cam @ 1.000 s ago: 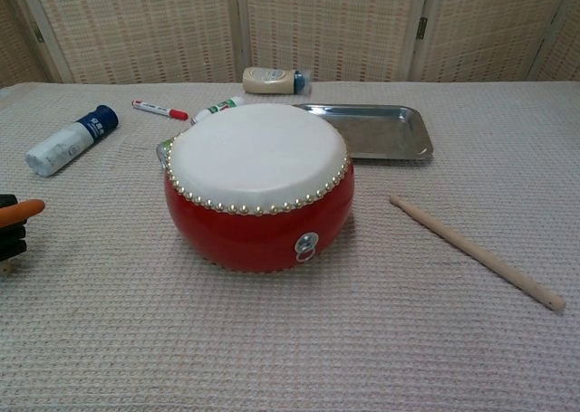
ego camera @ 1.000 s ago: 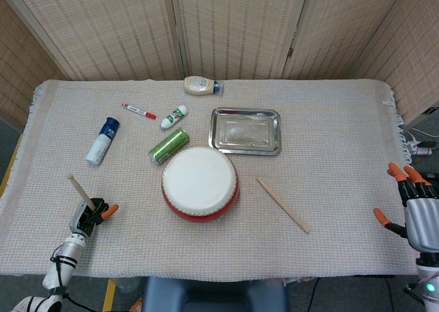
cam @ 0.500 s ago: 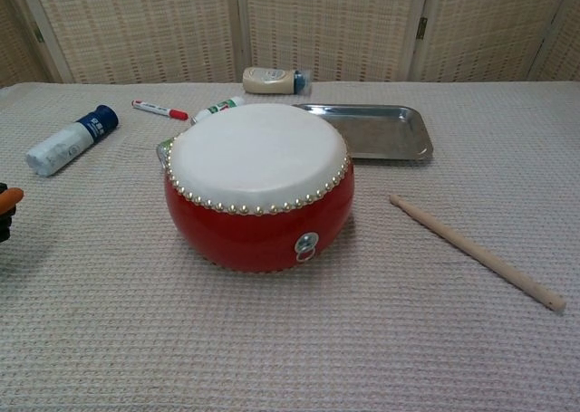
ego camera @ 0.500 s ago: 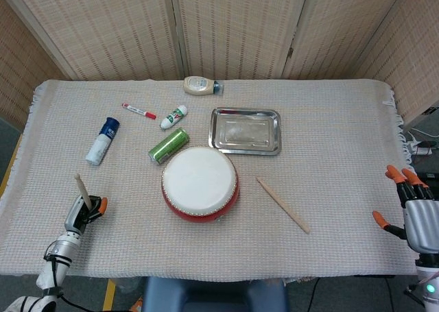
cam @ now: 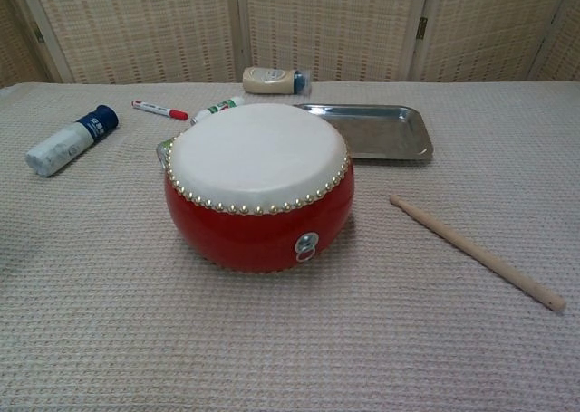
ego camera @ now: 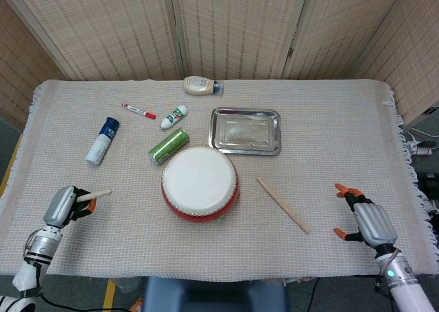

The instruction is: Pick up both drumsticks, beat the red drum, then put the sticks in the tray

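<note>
At the far left, the left hand (ego camera: 63, 204) was wrapped around a wooden drumstick (ego camera: 95, 195), whose tip poked out toward the drum. Up the cloth lay a white tube with a blue cap (ego camera: 101, 140), its print too small to read, then a red marker (ego camera: 138, 111) and a small white bottle with a green cap (ego camera: 174, 116). A ribbed green can (ego camera: 169, 145) lay just beside the red drum (cam: 259, 186), round with a smooth white skin and a ring of pale studs. Behind sat a cream squeeze bottle (ego camera: 201, 86). The shiny rectangular metal tray (ego camera: 245, 130) sat just beyond the drum. The second drumstick (cam: 476, 251), plain pale wood, lay on the woven cloth. The right hand (ego camera: 363, 217) hovered apart from it, orange-tipped fingers spread, holding nothing.
</note>
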